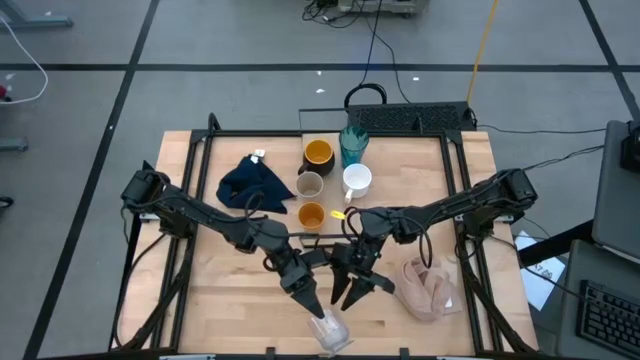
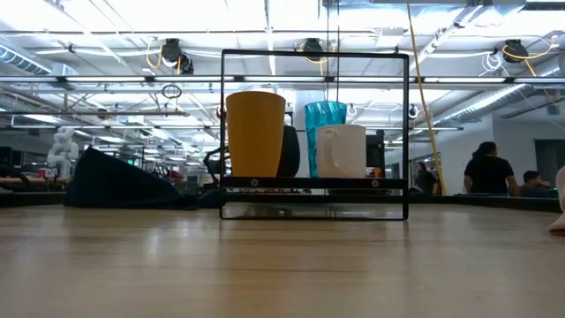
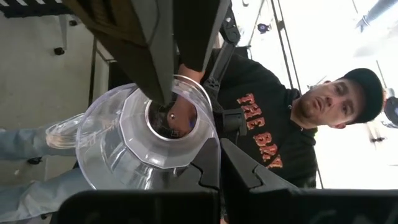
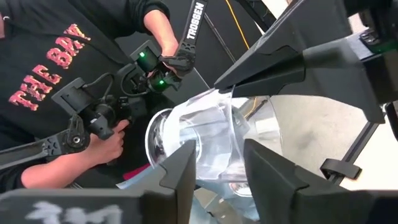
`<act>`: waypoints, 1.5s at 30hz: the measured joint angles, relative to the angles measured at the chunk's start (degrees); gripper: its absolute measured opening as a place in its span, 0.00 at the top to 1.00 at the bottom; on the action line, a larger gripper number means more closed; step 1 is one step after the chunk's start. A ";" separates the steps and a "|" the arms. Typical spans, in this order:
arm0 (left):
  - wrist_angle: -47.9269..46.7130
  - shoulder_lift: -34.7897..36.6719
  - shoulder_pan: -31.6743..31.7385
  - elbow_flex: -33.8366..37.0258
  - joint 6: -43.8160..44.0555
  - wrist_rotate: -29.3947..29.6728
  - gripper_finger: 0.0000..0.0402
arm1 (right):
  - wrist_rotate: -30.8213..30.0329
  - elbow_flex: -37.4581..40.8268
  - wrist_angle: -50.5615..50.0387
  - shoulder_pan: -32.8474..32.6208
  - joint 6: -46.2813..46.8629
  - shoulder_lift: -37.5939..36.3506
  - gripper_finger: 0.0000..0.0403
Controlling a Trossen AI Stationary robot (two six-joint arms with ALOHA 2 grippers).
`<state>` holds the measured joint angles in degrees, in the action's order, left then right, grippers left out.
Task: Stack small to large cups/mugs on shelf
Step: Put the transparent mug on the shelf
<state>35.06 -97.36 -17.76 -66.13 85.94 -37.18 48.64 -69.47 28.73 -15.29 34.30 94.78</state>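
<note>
A small clear glass hangs in the air over the table's near edge, held between my two grippers. My left gripper is shut on it. My right gripper comes at it beside the left, fingers apart, with the glass between them. On the shelf at the far middle stand the black mug with orange inside, the teal tumbler, the white mug, the grey-beige cup and the orange cup. My left gripper pinches the glass's thin wall at its edge between its two shut fingers, coming level from the table's left. The glass is lifted clear and lies on its side. My right gripper's fingers stand on either side of the glass's wall; whether they touch it I cannot tell.
A dark navy cloth lies left of the shelf and a pink-beige cloth lies at the near right. A black wire frame stands around the shelf. A person stands just beyond the table's near edge.
</note>
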 joint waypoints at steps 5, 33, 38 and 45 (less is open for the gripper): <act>-1.25 0.00 -0.17 0.00 -0.37 1.09 1.00 | 0.22 0.00 -0.05 -0.04 1.51 0.02 0.75; -0.72 0.24 -0.87 0.20 0.61 7.66 1.00 | 0.67 0.83 0.38 -0.98 3.64 -0.11 0.78; -0.69 0.36 -0.69 0.20 0.77 9.21 1.00 | 2.85 0.87 -0.10 -1.86 3.98 -0.16 0.78; -0.42 0.39 -0.48 0.17 1.72 10.62 1.00 | 2.82 0.94 0.17 -2.67 4.01 -0.35 0.78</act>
<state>34.63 -96.97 -18.24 -65.95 87.66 -26.56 51.46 -68.53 28.91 -17.96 38.31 94.43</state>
